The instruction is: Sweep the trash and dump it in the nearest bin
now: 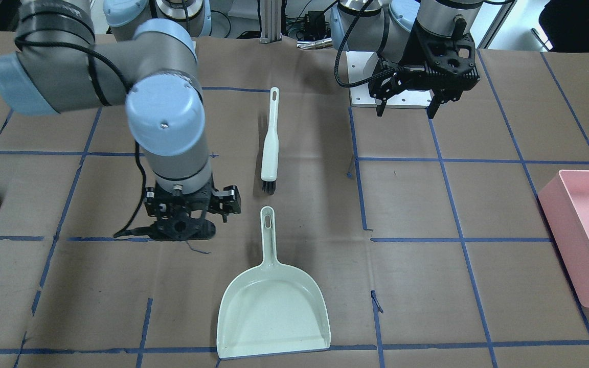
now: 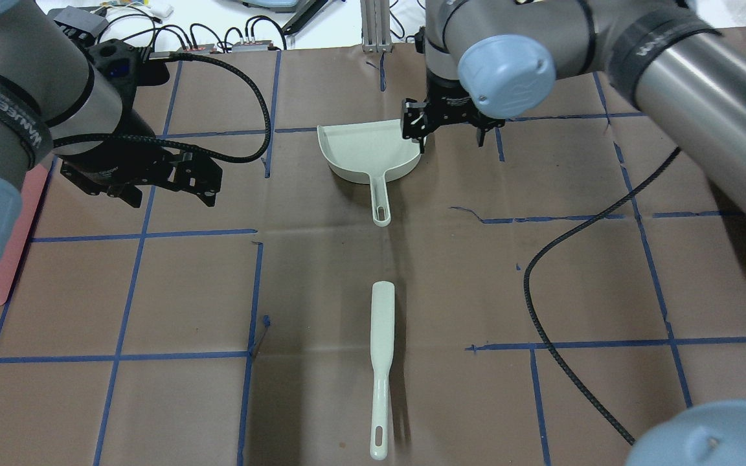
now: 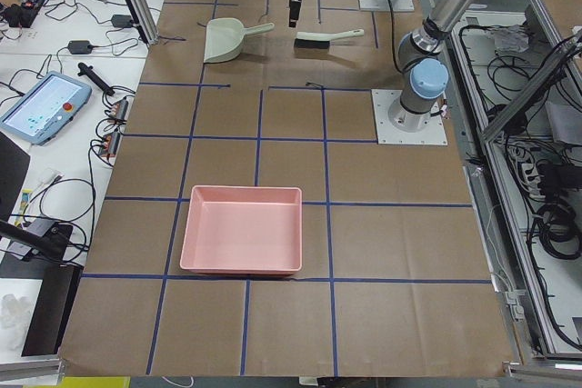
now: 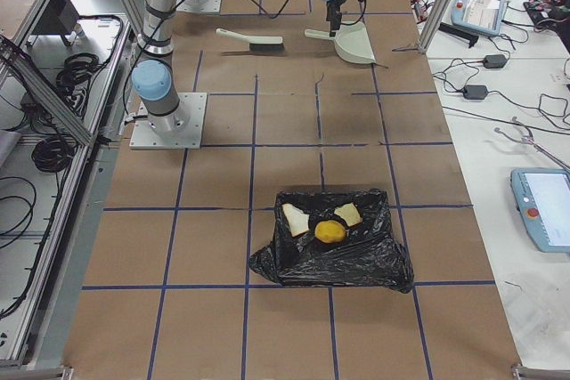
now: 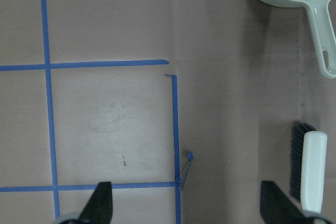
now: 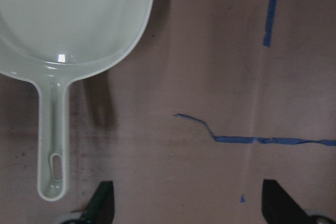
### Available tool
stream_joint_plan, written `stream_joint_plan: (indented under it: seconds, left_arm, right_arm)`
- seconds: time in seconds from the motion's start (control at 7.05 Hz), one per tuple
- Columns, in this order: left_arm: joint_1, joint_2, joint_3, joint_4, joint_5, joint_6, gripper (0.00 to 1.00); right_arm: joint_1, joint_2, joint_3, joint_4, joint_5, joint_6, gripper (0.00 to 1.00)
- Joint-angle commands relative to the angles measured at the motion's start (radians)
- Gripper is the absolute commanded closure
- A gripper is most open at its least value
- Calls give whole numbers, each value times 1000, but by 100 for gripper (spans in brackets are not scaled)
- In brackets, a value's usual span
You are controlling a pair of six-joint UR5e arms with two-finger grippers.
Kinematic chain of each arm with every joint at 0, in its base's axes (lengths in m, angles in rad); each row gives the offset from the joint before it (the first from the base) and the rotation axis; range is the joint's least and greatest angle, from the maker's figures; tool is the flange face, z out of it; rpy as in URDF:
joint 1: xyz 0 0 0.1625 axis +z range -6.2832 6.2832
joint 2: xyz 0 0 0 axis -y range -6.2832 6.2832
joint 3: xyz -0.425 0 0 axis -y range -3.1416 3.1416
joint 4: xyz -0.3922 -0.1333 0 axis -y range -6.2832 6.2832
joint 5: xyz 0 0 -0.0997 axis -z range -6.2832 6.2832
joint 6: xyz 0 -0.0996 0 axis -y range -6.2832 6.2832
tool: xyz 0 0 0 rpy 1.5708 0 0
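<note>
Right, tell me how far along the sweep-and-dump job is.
Done: the yellow ball, bread slice and bread chunk lie in the black-lined bin. The dustpan sits empty on the table, the brush apart from it. In hand: nothing; the left end effector and right end effector are open and hold no tool. Left: no sweeping that these views show.

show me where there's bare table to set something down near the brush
Widest bare paper: between the pale green hand brush and the pink plastic tray. The gap between brush and pale green dustpan is narrower. Crowded: beside the dustpan's pan, where the open right gripper hangs.
</note>
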Motion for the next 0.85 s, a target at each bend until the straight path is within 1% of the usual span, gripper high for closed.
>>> stream_joint_plan:
  seconds: [0.0,0.28,0.57,0.71]
  left_arm:
    - [0,0,0,0,0,1,1]
    - [0,2,0,0,0,1,1]
    - [0,2,0,0,-1,1,1]
    - [0,2,0,0,-1,1,1]
  right_arm:
    - [-143,-134,87,26,-2,-212,0]
    - [-258,-248,176,10,3,-352,0]
    - [-267,-367,256,9,17,-315,0]
    - [-258,-392,265,12,18,-249,0]
